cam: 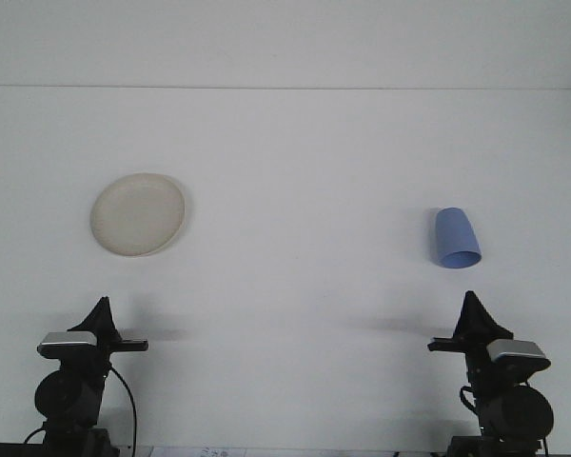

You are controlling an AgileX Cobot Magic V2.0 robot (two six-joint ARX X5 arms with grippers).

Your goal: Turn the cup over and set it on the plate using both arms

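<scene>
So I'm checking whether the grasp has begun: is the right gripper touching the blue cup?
Apart. The front view shows bare white table between the right gripper and the blue cup beyond it.
</scene>
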